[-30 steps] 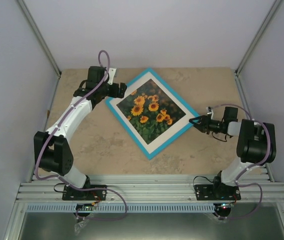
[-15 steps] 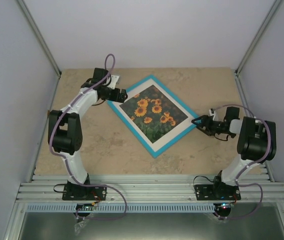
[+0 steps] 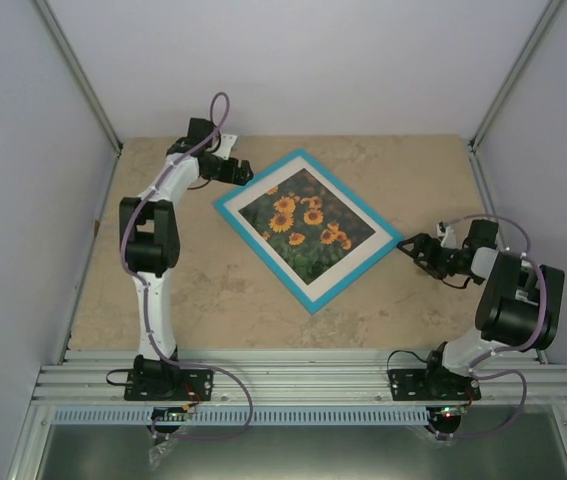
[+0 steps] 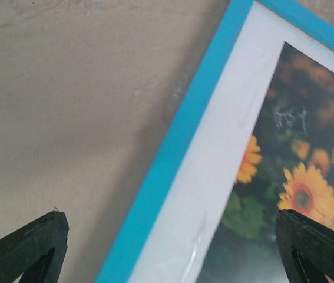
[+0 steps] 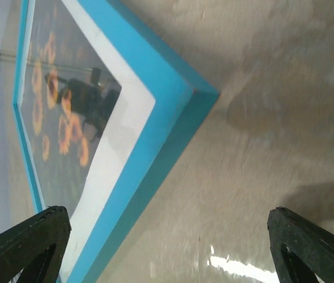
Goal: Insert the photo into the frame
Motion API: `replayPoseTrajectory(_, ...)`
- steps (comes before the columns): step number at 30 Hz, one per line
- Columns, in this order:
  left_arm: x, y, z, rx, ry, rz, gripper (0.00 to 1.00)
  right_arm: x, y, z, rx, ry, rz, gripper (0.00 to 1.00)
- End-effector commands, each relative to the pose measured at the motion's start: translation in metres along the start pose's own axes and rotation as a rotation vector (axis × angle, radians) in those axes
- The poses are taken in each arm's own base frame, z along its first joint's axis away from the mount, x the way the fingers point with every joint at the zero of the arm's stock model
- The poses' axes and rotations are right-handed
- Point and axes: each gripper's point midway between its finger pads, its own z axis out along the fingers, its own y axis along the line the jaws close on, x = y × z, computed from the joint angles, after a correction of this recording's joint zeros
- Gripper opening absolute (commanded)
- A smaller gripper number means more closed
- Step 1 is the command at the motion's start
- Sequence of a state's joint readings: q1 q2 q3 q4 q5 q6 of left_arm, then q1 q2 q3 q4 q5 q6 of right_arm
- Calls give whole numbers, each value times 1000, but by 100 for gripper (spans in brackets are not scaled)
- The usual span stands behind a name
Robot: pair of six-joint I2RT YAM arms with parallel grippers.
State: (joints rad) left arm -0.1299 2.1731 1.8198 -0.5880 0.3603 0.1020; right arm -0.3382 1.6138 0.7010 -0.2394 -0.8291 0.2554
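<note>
The frame (image 3: 231,216), bright blue, lies flat and turned like a diamond in the middle of the table. Behind its pane sits the photo (image 3: 308,228) of orange flowers, inside a white mat (image 3: 355,259). My left gripper (image 3: 239,172) is open at the frame's upper left edge. In the left wrist view the blue edge (image 4: 178,147), the mat and the photo (image 4: 299,177) lie between the fingertips of the left gripper (image 4: 169,221). My right gripper (image 3: 413,247) is open just off the frame's right corner (image 5: 212,93); in the right wrist view the frame's blue edge and bare table lie between the right gripper's (image 5: 165,218) fingertips.
The beige tabletop (image 3: 193,290) is bounded by pale walls at the back and sides. A metal rail (image 3: 293,380) with both arm bases runs along the near edge. The left arm's purple cable (image 3: 221,110) loops above its wrist.
My right gripper has opened and drawn back to the right from the frame's corner. The left arm has swung its elbow inward, its gripper staying open at the upper left edge. The frame has shifted slightly.
</note>
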Motion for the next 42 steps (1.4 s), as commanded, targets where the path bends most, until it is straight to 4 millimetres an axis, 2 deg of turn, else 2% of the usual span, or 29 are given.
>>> replayPoseTrajectory(1, 2, 2, 27, 70, 68, 4, 95, 16, 5, -4, -9, -9, -10, 93)
replayPoseTrajectory(6, 23, -2, 49, 148, 140, 4, 86, 31, 13, 0, -15, 0, -49, 93)
replayPoseTrajectory(11, 60, -15, 48, 223, 225, 12, 77, 44, 12, 7, -9, 15, -49, 94)
replayPoseTrajectory(17, 109, -40, 18, 310, 299, 77, 71, 44, 7, 26, -29, 68, -13, 94)
replayPoseTrajectory(19, 129, -51, 5, 349, 327, 109, 69, 38, 5, 32, -30, 83, -16, 93)
replayPoseTrajectory(23, 176, -75, -21, 392, 407, 223, 66, 10, 8, 49, -56, 105, -49, 87)
replayPoseTrajectory(27, 221, -99, -41, 427, 496, 373, 66, -24, 35, 82, -119, 139, -154, 82)
replayPoseTrajectory(28, 233, -105, -46, 445, 520, 400, 65, -30, 46, 94, -142, 152, -189, 82)
replayPoseTrajectory(32, 258, -118, -61, 463, 583, 532, 67, -51, 103, 145, -249, 197, -350, 82)
replayPoseTrajectory(35, 267, -108, -64, 410, 638, 575, 69, -85, 139, 163, -267, 153, -513, 84)
replayPoseTrajectory(38, 267, -97, -69, 376, 667, 618, 70, -127, 150, 155, -208, 67, -620, 86)
replayPoseTrajectory(40, 248, -97, -74, 403, 626, 596, 72, -140, 146, 139, -157, 32, -656, 86)
replayPoseTrajectory(41, 230, -98, -75, 423, 577, 568, 72, -140, 145, 129, -147, 27, -646, 87)
replayPoseTrajectory(42, 210, -96, -74, 437, 529, 523, 72, -130, 136, 121, -141, 41, -613, 87)
